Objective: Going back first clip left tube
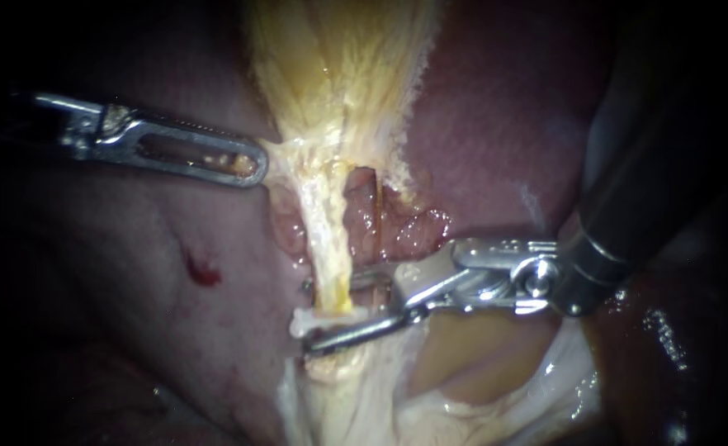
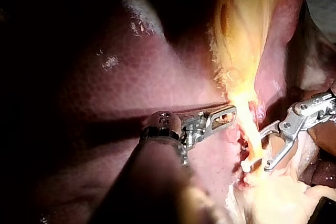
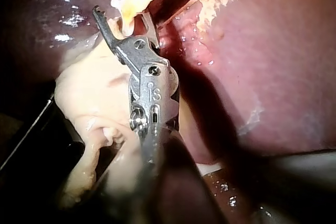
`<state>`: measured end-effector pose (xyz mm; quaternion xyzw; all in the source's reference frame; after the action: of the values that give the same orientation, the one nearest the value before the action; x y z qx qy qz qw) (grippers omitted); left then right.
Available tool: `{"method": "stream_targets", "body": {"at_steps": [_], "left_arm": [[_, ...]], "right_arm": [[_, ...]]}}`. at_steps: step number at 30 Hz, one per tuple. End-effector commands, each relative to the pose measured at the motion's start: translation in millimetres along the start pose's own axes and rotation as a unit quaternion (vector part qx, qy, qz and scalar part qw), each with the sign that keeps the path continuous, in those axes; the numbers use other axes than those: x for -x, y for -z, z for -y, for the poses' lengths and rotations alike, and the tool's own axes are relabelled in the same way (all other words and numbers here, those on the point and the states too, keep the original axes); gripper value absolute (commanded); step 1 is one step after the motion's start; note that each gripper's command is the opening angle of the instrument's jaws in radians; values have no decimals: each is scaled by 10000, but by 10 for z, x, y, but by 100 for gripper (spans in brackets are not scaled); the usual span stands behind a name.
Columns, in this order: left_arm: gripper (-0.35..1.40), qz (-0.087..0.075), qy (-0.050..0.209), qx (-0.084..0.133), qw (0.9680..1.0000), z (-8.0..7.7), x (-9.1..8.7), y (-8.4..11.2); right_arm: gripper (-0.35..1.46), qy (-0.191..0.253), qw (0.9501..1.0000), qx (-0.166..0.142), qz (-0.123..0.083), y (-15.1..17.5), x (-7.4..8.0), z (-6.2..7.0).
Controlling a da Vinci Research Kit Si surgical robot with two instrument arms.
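The jaws of my right instrument (image 1: pixel 319 314) stand a little apart astride the left tube (image 1: pixel 331 256), with a gap showing between the two thin steel prongs. A small white clip (image 1: pixel 300 320) sits across that tube, just beside the lower jaw. The tube is a pale yellow, fibrous cord running down from the gallbladder (image 1: pixel 339 66), whose wall looks stringy and straw-coloured. Just beside it lies a second tube (image 1: pixel 366 216), redder and smoother. My left instrument (image 1: pixel 252 165) has its flat, slotted jaws closed on a thin wet membrane (image 1: pixel 277 149) at the gallbladder's neck, holding it taut sideways. Around this the liver (image 1: pixel 496 124) is smooth, glistening and dark red-brown, with one small bright blood spot (image 1: pixel 201 271). Beyond the lit tissue everything is black.
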<state>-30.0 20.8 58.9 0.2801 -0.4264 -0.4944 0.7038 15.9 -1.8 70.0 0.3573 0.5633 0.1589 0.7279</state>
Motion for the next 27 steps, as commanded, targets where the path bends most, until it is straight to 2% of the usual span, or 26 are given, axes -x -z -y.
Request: {"method": "stream_targets", "body": {"at_steps": [1, 6, 11, 14, 18, 22, 27], "left_arm": [[-35, -1, 0, -1, 10000, 0, 0, 0], [-35, -1, 0, -2, 10000, 0, 0, 1], [-35, -2, -1, -4, 10000, 0, 0, 1], [-35, -2, -1, -4, 10000, 0, -1, 1], [-35, -2, -1, -4, 10000, 0, -1, 2], [-35, -2, -1, -4, 10000, 0, -1, 2], [-35, -1, -1, -2, 10000, 0, 0, 1]], "right_arm": [[50, 23, 10000, 27, -23, 5, 0, -1], [50, 109, 9999, 77, -46, 27, -1, 0], [50, 326, 9993, 156, -81, 58, -9, 8], [50, 513, 9984, 219, -106, 86, -20, 15], [50, 834, 9958, 343, -122, 131, -42, 24], [50, 981, 9940, 457, -124, 162, -58, 34], [50, 1114, 9921, 569, 40, 172, -67, 44]]}}
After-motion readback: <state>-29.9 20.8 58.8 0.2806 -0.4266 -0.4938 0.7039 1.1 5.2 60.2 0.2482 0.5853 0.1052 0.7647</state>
